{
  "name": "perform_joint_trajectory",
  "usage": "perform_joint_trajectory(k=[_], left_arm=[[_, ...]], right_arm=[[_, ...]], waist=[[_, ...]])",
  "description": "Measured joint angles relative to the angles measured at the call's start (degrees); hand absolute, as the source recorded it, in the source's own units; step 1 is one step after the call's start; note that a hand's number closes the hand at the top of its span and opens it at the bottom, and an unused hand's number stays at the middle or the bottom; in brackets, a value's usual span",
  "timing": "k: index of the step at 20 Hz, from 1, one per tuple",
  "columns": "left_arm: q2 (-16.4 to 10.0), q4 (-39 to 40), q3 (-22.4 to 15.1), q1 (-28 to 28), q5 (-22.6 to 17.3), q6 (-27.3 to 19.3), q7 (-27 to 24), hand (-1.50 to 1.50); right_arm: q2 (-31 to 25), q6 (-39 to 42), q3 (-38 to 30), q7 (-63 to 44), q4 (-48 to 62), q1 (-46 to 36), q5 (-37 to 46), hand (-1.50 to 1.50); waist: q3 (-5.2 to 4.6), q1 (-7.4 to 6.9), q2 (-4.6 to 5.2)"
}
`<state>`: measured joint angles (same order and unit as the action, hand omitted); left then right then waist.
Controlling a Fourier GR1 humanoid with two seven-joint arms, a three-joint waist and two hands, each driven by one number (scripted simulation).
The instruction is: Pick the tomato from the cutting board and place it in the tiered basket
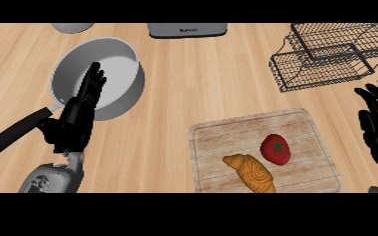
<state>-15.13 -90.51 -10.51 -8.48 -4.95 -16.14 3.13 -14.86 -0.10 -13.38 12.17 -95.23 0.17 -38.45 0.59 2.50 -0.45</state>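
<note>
The tomato (pixel 277 149) is judged soft, slick, best cupped mid-body; left hand (pixel 77 117) and right hand (pixel 368 122) are seen open.

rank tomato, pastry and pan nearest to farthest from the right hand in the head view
1. tomato, on the board, left of the right hand
2. pastry, beside the tomato, further left
3. pan, far left side
</note>
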Motion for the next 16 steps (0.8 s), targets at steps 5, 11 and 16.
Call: perform_joint_trajectory(k=[5,11,16], left_arm=[[1.47,0.49,-1.07,1.17,2.16,-1.78,-0.94,0.0],[2.36,0.6,-1.32,1.22,3.48,-2.97,-1.07,0.0],[2.58,0.87,-1.25,1.41,3.7,-3.13,-1.47,0.0]], right_arm=[[-1.55,17.28,-2.49,0.9,-2.91,12.11,-9.38,-1.5],[-10.76,26.38,-9.51,1.62,-9.32,24.11,-3.38,-1.5],[-20.42,26.75,-15.13,-0.59,-17.72,29.03,9.54,-1.5]], waist=[[-0.35,-0.33,0.09],[-0.62,-0.02,0.05],[-0.83,0.03,0.07]])
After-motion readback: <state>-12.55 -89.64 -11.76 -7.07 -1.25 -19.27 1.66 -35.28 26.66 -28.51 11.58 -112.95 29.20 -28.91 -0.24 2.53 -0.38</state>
